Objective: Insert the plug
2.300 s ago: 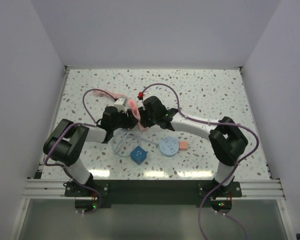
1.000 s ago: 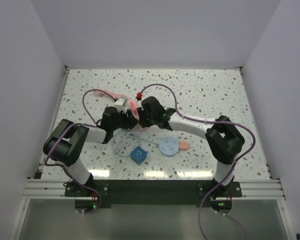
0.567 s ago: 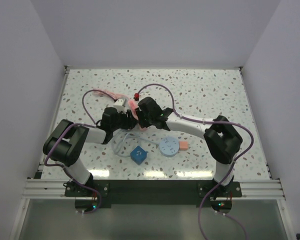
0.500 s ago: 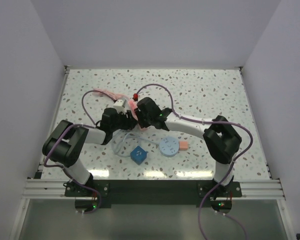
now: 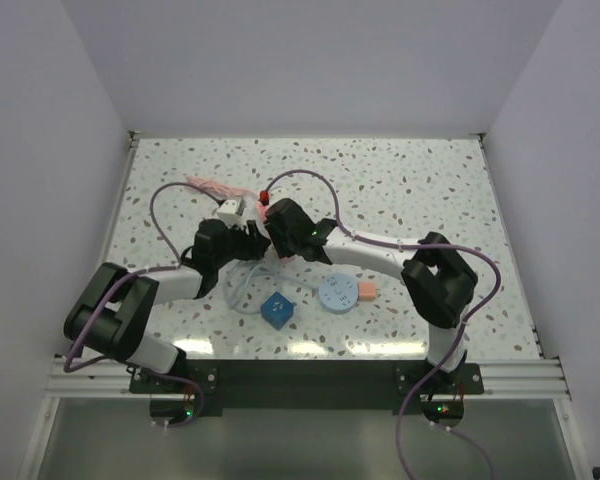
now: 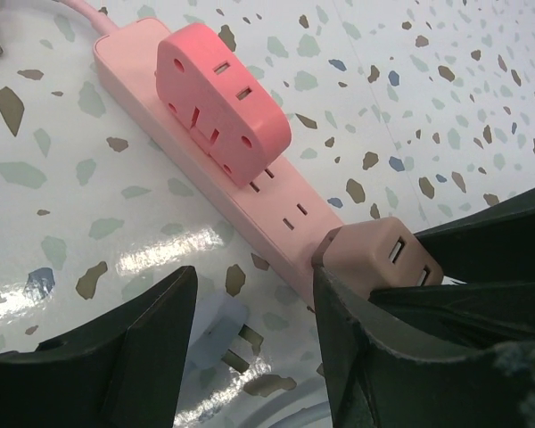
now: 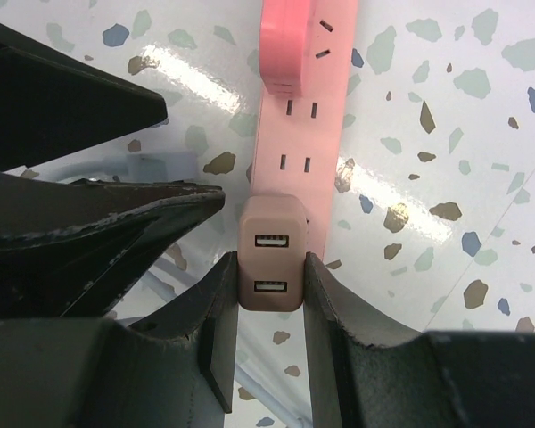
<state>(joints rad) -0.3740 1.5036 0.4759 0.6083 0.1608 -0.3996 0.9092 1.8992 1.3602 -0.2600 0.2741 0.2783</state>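
A pink power strip [image 6: 250,192] lies on the speckled table with a pink adapter [image 6: 218,102] plugged into it. The plug, a brownish-pink charger with two USB ports [image 7: 270,252], sits upright on the strip's [image 7: 299,116] near end. My right gripper [image 7: 269,263] is shut on its two sides. My left gripper [image 6: 250,357] is open just beside it, one finger [image 6: 383,357] near the strip's end. A white two-pin plug [image 6: 216,332] lies flat on the table between the left fingers, untouched. From above, both grippers [image 5: 242,238] [image 5: 280,228] meet at table centre.
A blue cube [image 5: 277,309], a light blue disc [image 5: 337,294] and a small orange block [image 5: 366,291] lie near the front. A thin white cable [image 5: 238,290] loops beside the left arm. The strip's pink cord [image 5: 208,184] runs back left.
Both grippers and the strip have shifted a little left. The left gripper's fingers have spread wider. The right gripper has kept its hold on the charger.
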